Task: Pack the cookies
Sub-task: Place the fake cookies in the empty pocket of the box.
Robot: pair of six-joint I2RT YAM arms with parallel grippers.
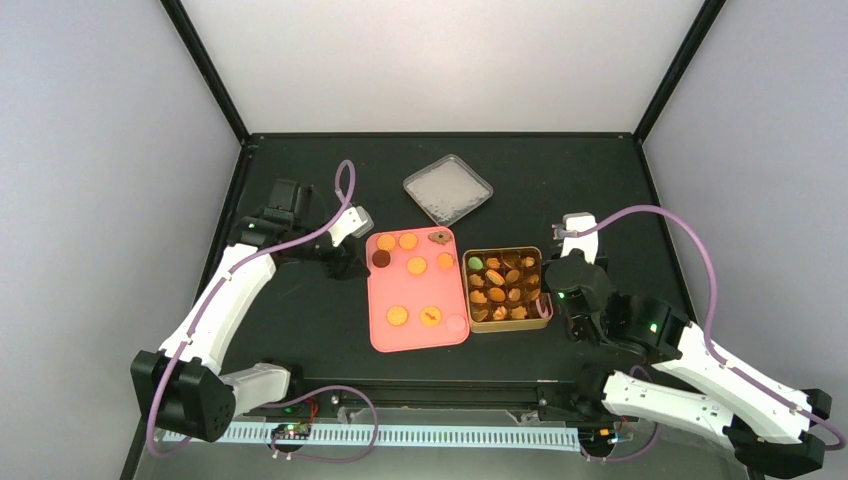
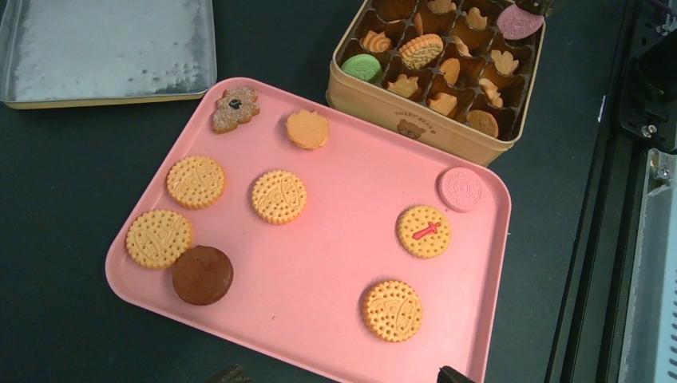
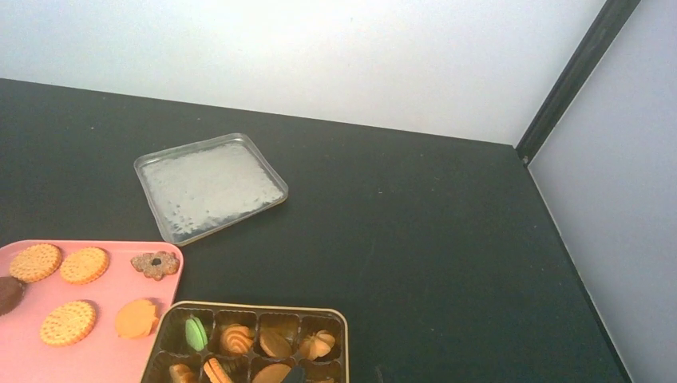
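One tray (image 2: 319, 263), one tin (image 2: 423, 128), one lid (image 2: 104, 48); on tray five golden round cookies (image 2: 279, 196), one dark brown cookie (image 2: 203, 274).

— Anything cropped?
— From the right wrist, only the far rows of the tin (image 3: 255, 306); tray (image 3: 96, 359) missing its left side too; lid (image 2: 104, 48) clipped from the left wrist.
— Right gripper (image 1: 548, 300)?
— Buried under its own wrist; jaws unreadable.

Place: probably lab booth | signs: blank walls (image 1: 440, 60), black frame (image 1: 205, 70), black table (image 1: 590, 190)
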